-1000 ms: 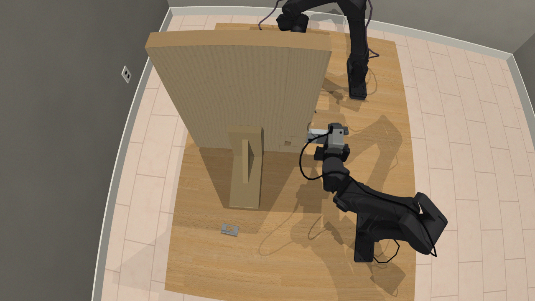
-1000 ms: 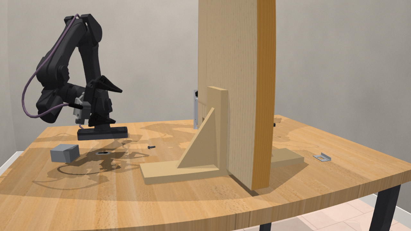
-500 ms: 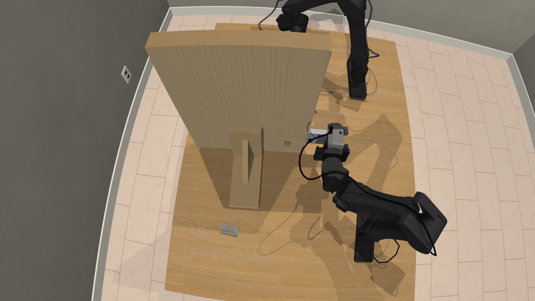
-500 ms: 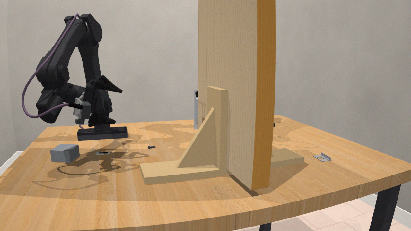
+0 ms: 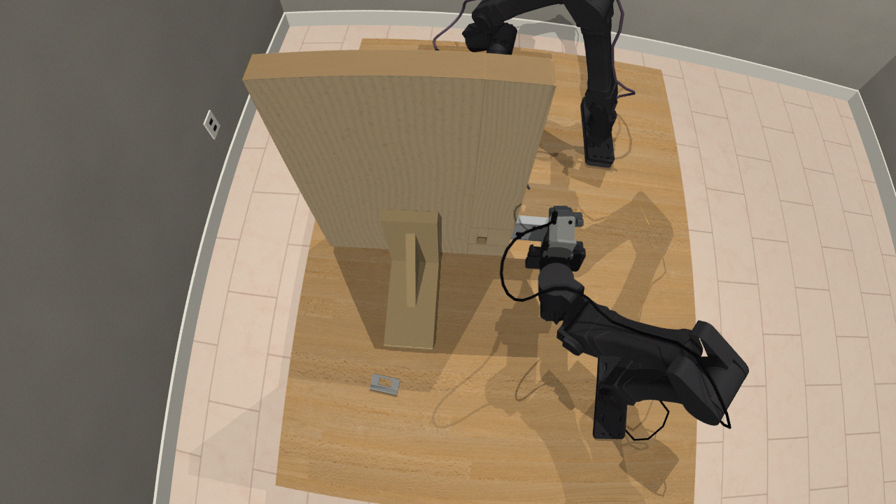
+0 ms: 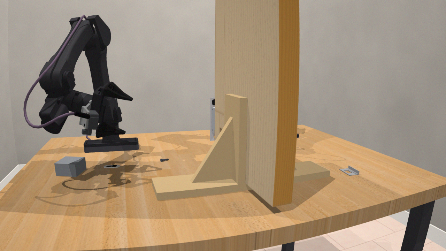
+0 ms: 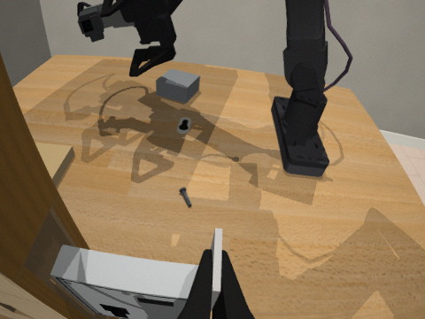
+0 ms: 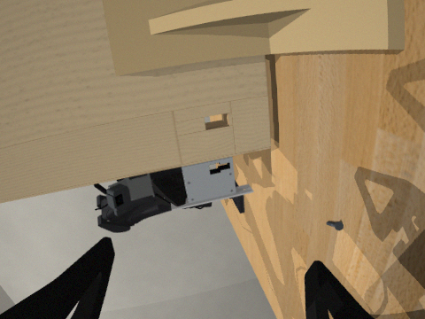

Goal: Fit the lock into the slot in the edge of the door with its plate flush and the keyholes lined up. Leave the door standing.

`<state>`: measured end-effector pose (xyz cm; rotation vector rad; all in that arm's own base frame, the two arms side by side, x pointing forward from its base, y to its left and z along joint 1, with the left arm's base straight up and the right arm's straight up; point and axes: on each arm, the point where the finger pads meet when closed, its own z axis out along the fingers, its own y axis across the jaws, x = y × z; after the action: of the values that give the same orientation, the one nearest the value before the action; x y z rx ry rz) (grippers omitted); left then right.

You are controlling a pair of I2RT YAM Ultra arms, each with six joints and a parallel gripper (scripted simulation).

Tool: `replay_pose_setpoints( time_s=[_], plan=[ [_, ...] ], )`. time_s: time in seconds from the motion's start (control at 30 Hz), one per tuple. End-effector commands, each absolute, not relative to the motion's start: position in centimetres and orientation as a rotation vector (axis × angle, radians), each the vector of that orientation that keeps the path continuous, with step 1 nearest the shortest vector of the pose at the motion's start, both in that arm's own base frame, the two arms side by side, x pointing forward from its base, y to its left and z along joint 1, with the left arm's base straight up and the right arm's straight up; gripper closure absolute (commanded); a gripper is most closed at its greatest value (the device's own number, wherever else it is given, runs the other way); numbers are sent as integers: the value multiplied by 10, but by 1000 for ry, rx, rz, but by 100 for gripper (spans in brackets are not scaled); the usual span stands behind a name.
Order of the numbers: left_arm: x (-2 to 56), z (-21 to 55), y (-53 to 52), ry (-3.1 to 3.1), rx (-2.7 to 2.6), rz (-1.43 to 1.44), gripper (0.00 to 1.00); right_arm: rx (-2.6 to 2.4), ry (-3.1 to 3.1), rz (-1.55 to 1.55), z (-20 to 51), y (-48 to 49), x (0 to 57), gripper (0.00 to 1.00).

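Standing on wooden table point(image 5: 470, 463) point(image 6: 187, 224) point(image 7: 248, 221) point(image 8: 354, 89), grey walls point(image 5: 94, 250) point(image 6: 155, 62) point(image 7: 239, 27) point(image 8: 177, 275) behind: door point(image 5: 388, 143) point(image 6: 258, 62) point(image 7: 27, 133) point(image 8: 66, 111), left hand point(image 5: 561, 234) point(image 6: 213, 101) point(image 7: 215, 252) point(image 8: 183, 204) seemingly tight on lock point(image 5: 532, 222) point(image 6: 212, 121) point(image 7: 133, 270) point(image 8: 204, 179), right hand point(image 6: 128, 115) point(image 7: 152, 59) point(image 8: 212, 251) wide.

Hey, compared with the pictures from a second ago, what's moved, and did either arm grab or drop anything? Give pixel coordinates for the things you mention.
Nothing has visibly changed. The left end effector point(image 7: 213, 257) point(image 8: 181, 206) has the lock point(image 5: 532, 221) point(image 6: 212, 124) point(image 7: 128, 270) point(image 8: 205, 179) gripped, still outside the door point(image 5: 376, 143) point(image 6: 257, 62) point(image 7: 22, 133) point(image 8: 66, 106). The right end effector point(image 6: 128, 115) point(image 7: 119, 48) point(image 8: 212, 260) stays open, and the door stands as before.
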<state>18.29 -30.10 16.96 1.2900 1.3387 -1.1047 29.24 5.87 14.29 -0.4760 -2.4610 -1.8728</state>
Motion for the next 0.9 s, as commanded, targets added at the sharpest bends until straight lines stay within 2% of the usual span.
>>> replay_pose_setpoints(
  time_s=[0.0,0.87],
  plan=[
    [200,202,-305,1229,1246,-1027,100,-450,-2485,-1909,152,57,301,0],
    [193,191,-301,1264,1240,-1005,100,-450,-2485,-1909,152,57,301,0]
  ],
)
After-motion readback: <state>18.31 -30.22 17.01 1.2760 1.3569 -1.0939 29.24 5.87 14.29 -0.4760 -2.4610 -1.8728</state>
